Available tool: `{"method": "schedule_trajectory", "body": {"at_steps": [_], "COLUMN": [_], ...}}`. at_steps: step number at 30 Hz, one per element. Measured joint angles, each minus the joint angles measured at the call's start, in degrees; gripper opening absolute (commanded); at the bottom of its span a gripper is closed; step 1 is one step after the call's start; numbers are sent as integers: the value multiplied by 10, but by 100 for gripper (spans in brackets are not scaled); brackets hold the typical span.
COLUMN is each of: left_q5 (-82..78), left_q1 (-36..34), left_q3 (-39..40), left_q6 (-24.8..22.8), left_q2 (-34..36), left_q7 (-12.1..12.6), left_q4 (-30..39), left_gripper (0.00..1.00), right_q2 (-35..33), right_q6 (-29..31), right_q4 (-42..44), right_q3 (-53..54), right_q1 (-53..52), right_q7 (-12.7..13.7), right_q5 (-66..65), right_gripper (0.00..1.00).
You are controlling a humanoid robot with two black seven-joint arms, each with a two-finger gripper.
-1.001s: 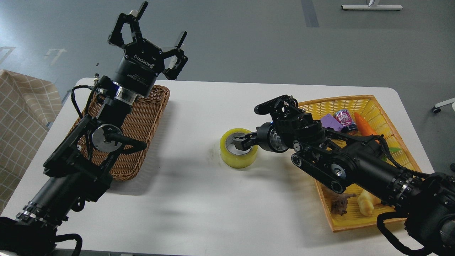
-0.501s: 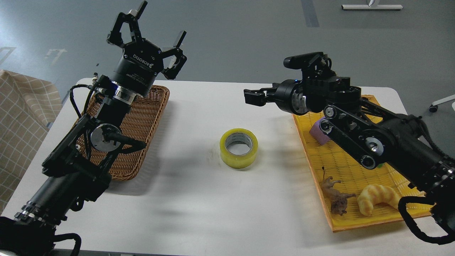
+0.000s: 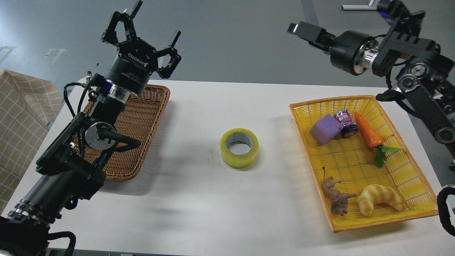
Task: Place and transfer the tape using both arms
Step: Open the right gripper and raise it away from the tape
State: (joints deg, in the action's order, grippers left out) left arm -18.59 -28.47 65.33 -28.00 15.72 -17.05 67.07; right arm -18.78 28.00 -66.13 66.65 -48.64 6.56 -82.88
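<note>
Tape (image 3: 239, 148) sits mid-frame between baskets, within reach of both arms; left gripper (image 3: 142, 26), upper left, fingers spread; right gripper's (image 3: 298, 30) fingers indistinguishable, upper right.

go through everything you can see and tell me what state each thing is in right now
Tape: flat on the table, hole up, ungripped.
Left gripper: open, empty, raised.
Right gripper: raised, empty; fingers can't be told apart.
Wicker tray: empty where visible.
Yellow basket: holds block, can, carrot, croissant, animal figure.
</note>
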Motion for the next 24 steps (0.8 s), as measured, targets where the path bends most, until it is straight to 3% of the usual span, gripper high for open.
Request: {"method": "schedule_trajectory", "body": {"at_steps": [11,24], "left_q5": [-4,-14], "left_q1": [-2,-4], "left_q3": [0,1], "left_q6": [0,0], "left_q2": [7,17], "left_q7": [1,0], "left_q4": [0,0], "left_gripper": [98,98], "right_q2": [9,43], "right_q6": [0,0], "right_q4": [11,73], "right_q3": [192,264], "right_q1": [97,158], "right_q7": [-2,-2], "right_q5": [238,568], "right_gripper": [100,100]}}
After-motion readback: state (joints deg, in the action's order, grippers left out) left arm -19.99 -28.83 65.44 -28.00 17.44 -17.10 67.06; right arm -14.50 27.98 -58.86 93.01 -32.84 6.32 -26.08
